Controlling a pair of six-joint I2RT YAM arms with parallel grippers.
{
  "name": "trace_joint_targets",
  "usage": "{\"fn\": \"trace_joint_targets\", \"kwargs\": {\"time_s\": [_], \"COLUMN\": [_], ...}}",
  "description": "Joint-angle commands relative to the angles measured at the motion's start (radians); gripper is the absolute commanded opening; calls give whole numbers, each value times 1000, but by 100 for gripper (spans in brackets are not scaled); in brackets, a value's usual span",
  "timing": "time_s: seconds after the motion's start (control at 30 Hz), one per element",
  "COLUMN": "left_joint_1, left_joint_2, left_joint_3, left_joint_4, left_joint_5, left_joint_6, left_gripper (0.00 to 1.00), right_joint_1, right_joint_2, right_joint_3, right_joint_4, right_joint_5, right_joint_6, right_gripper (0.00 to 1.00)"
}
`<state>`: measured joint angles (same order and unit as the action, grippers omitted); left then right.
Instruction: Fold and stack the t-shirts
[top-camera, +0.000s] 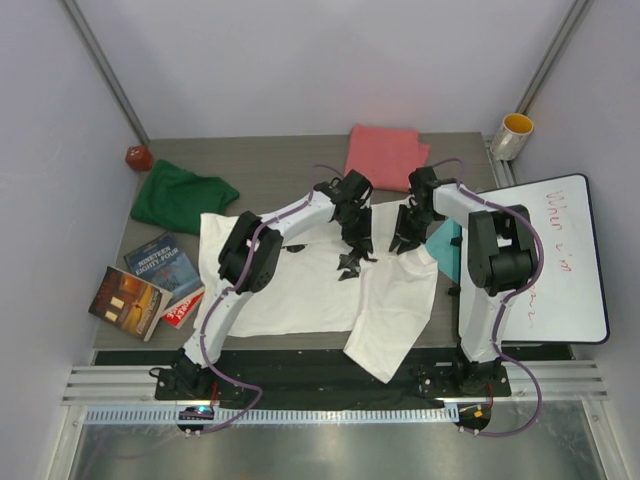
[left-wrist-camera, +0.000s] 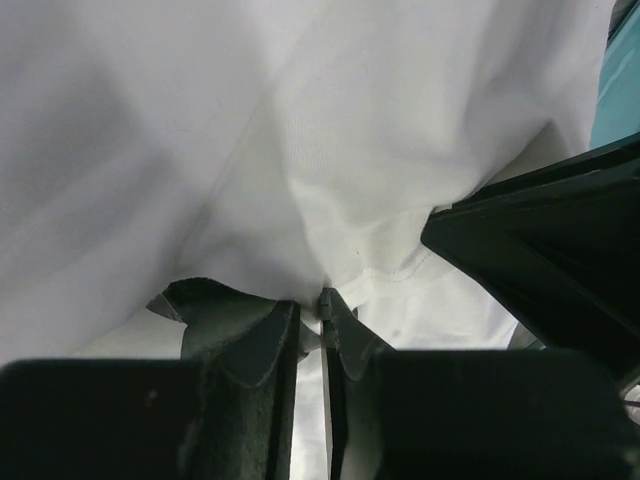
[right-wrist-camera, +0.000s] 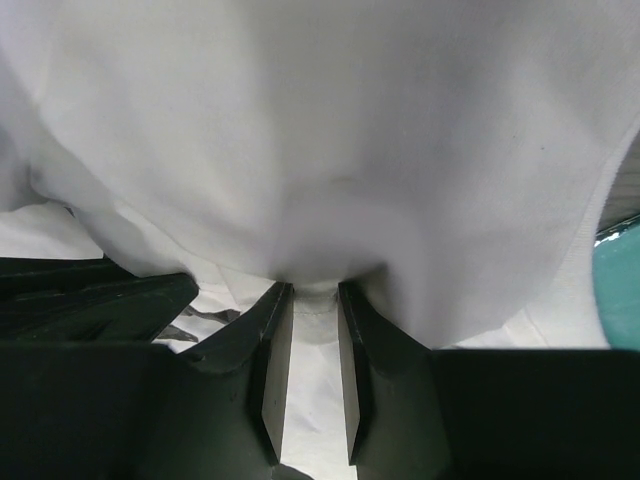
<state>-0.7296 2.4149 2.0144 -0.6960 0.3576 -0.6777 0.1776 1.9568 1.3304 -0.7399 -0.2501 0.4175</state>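
Note:
The large white t-shirt (top-camera: 290, 280) lies spread across the table's middle, one part hanging over the near edge. My left gripper (top-camera: 352, 252) is shut on a fold of the white t-shirt (left-wrist-camera: 300, 150) near its middle. My right gripper (top-camera: 408, 242) is part open around the shirt's cloth (right-wrist-camera: 320, 150) at its right side. Both are down at the cloth, close together. The dark green t-shirt (top-camera: 180, 198) lies bunched at the back left. The coral-pink t-shirt (top-camera: 385, 152) lies folded at the back middle.
Three books (top-camera: 150, 285) lie at the left front. A small red object (top-camera: 138, 157) sits at the back left corner. A yellow-lined mug (top-camera: 512, 135) stands at the back right. A whiteboard (top-camera: 560, 255) lies on the right, a teal sheet (top-camera: 445, 245) beside it.

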Motion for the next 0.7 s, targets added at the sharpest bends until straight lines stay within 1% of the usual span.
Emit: {"fn": "trace_joint_targets", "kwargs": {"time_s": [0.0, 0.17, 0.2, 0.43, 0.67], "left_joint_1": [-13, -5, -4, 12, 15], "left_joint_2": [-30, -66, -80, -148, -169], "left_joint_3": [-6, -12, -16, -69, -112], "left_joint_4": [-3, -42, -48, -53, -50], "left_joint_5": [-26, -54, -55, -40, 1], "left_joint_6": [20, 53, 55, 61, 59], "left_gripper": [11, 6, 0, 0, 0], "right_joint_1": [10, 10, 10, 10, 10], "right_joint_2": [-32, -27, -26, -68, -82], "right_joint_3": [-31, -16, -11, 10, 52], "right_joint_4": [2, 0, -1, 20, 16], "right_joint_5": [14, 32, 31, -5, 3], "right_joint_6": [3, 3, 7, 73, 80], "right_gripper": [30, 30, 30, 30, 31]}}
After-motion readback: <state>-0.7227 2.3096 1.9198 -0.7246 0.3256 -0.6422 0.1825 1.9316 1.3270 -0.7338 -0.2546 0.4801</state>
